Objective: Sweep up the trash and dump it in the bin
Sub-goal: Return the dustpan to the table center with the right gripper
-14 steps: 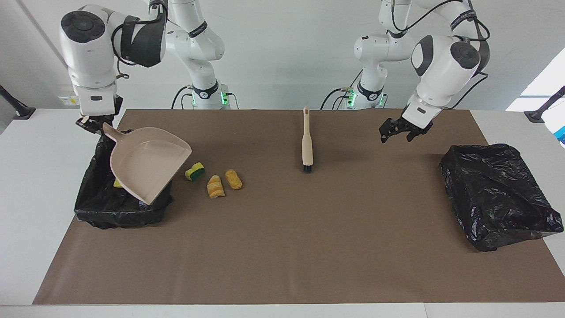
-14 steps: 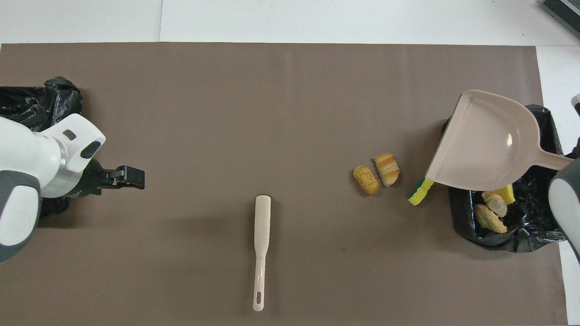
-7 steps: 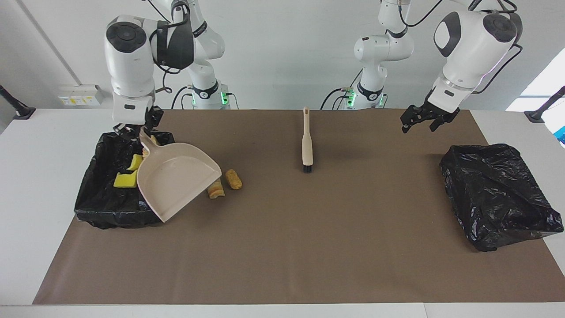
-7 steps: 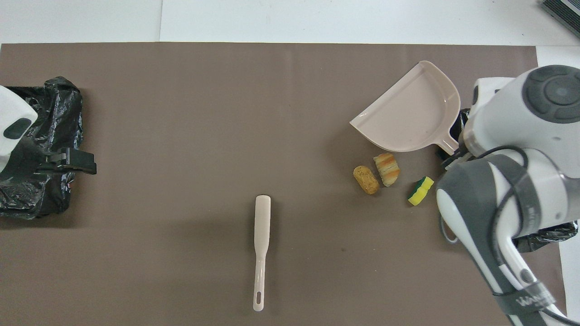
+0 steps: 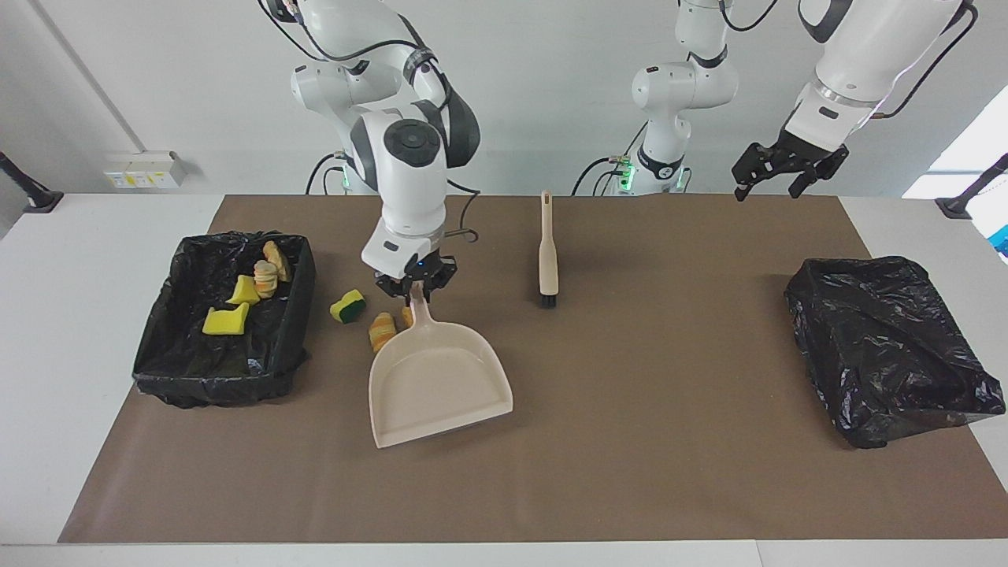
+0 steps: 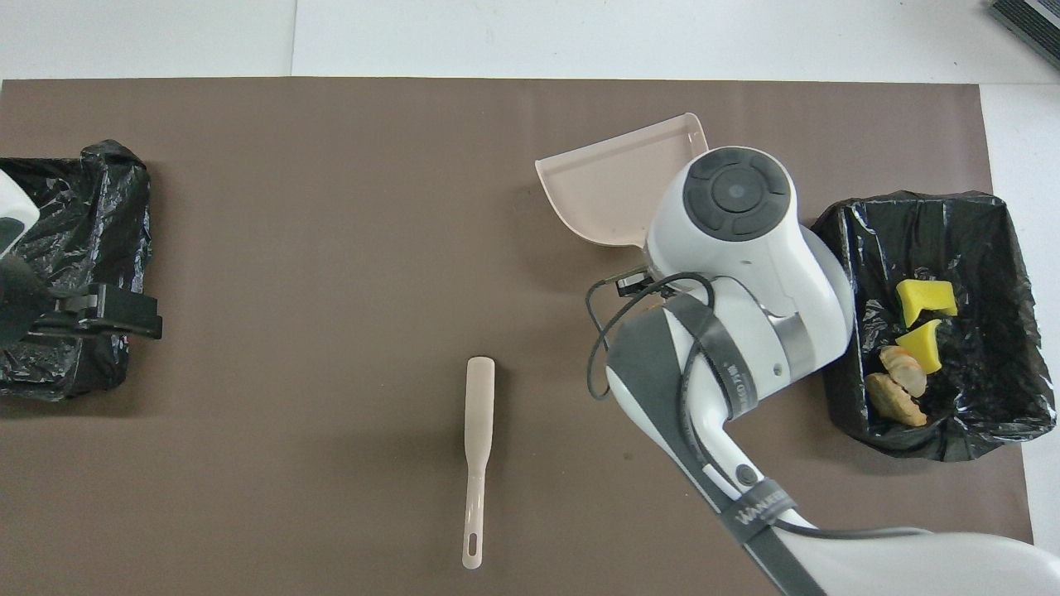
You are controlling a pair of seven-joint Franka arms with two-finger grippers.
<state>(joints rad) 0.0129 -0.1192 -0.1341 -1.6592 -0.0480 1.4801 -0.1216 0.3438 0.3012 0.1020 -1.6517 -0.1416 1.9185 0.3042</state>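
Surface: a white table [image 5: 94,260] under a wide brown paper mat [image 5: 630,378], white wall at my back. Nearest my bases, toward the middle of the mat: a beige long-handled brush [image 5: 547,252] with black bristles, lying flat, handle toward me, untouched. My left gripper [image 5: 787,167] hangs in the air with fingers spread wide and empty, over the mat's edge at its own end of the table; that arm waits. My right gripper [image 5: 415,286] is low over the mat, fingers clamped on the handle of a beige plastic dustpan [image 5: 437,382], whose pan is held in the air above the mat with its open mouth turned away from me. Trash on the mat: a yellow-and-green sponge piece [image 5: 347,305], an orange-tan striped bread-like lump [image 5: 382,331] and a second tan lump [image 5: 407,315], half hidden by the handle, all just beside my right gripper on the side toward the right arm's end, outside the pan. Trash already binned: two yellow sponge pieces [image 6: 925,300] and two pale bread-like lumps [image 6: 898,385] in a black-bag-lined rectangular bin [image 5: 157,370] at the right arm's end. At the left arm's end: a second black-bag-lined bin [image 5: 890,346], crumpled, contents not visible.
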